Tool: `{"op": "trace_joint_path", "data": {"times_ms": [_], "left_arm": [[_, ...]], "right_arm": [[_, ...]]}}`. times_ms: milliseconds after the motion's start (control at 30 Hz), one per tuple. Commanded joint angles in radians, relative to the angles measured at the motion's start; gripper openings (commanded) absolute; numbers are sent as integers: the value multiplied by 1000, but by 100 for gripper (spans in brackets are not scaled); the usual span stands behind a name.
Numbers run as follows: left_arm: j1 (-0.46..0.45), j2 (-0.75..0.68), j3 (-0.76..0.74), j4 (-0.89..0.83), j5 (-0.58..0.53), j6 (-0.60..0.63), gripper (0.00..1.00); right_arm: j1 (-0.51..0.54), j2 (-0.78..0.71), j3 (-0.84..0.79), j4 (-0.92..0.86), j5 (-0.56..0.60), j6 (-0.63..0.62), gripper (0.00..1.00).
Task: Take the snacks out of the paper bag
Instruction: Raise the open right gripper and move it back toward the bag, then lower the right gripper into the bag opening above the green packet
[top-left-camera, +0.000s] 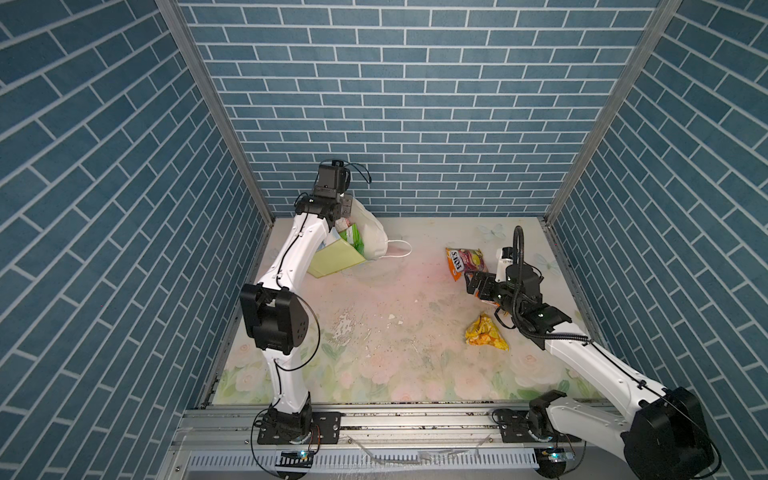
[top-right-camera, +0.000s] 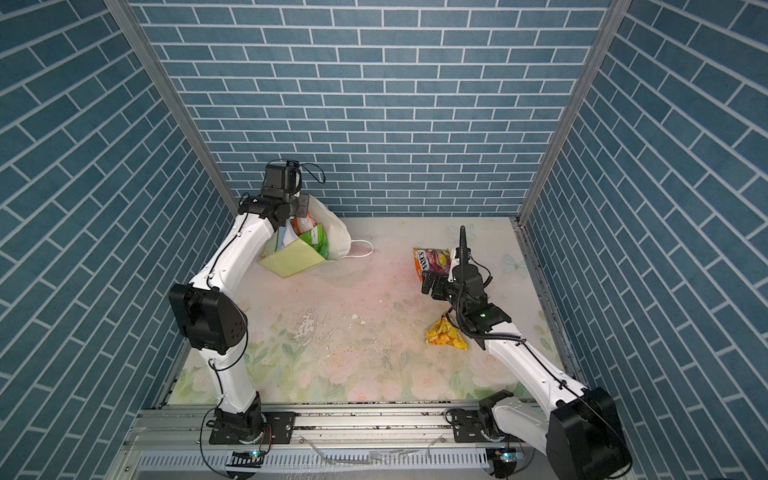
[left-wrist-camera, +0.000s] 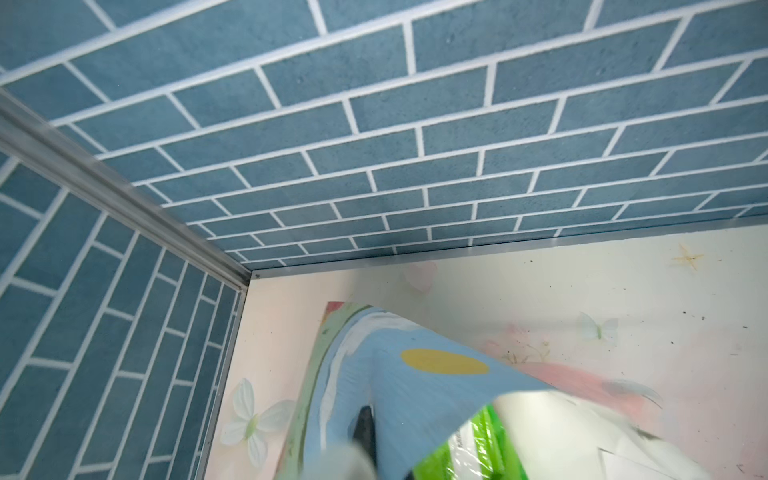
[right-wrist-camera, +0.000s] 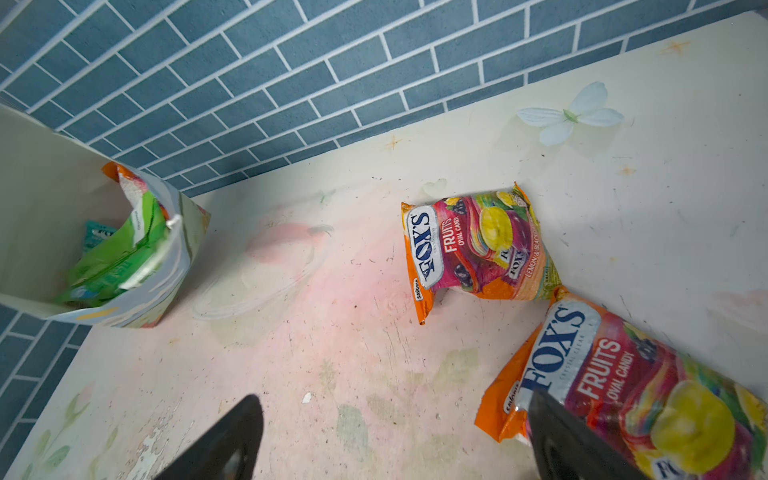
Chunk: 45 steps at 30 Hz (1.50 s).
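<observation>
Paper bag sits at 11 o'clock on the floral worktop, tipped with its mouth facing roughly 3 o'clock and a white cord handle trailing on the surface. Left tool is clamped shut on the bag's upper edge. Green packet and teal packet are inside the bag. Right tool is at 2 o'clock, jaws spread wide with nothing between them. One FOX'S packet lies flat just beyond it. A second FOX'S packet lies on the worktop below the right tool. Yellow-orange packet lies at 3 o'clock, beside the right arm.
</observation>
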Motion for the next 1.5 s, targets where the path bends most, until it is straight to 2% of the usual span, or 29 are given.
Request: {"op": "trace_joint_path", "data": {"times_ms": [0, 333, 433, 533, 667, 933, 1300, 1467], "left_arm": [[-46, -8, 19, 106, 85, 60, 0], [-172, -100, -312, 286, 119, 66, 0], [-211, -136, -377, 315, 137, 96, 0], [-242, -171, -427, 335, 143, 97, 0], [-270, -200, -457, 331, 163, 70, 0], [-318, -225, -482, 355, 185, 46, 0], [-348, -234, -512, 385, 182, 11, 0], [-353, -266, -546, 417, 203, -25, 0]], "right_arm": [[-3, 17, -2, 9, -34, 7, 99], [9, 54, -30, 131, -182, 69, 99], [58, 83, -8, 130, -173, 63, 96], [94, 100, -29, 225, -186, 101, 94], [162, 150, -63, 393, -203, 155, 91], [293, 284, -44, 523, -170, 178, 85], [367, 385, 5, 554, -162, 204, 71], [378, 421, 24, 563, -161, 214, 69]]}}
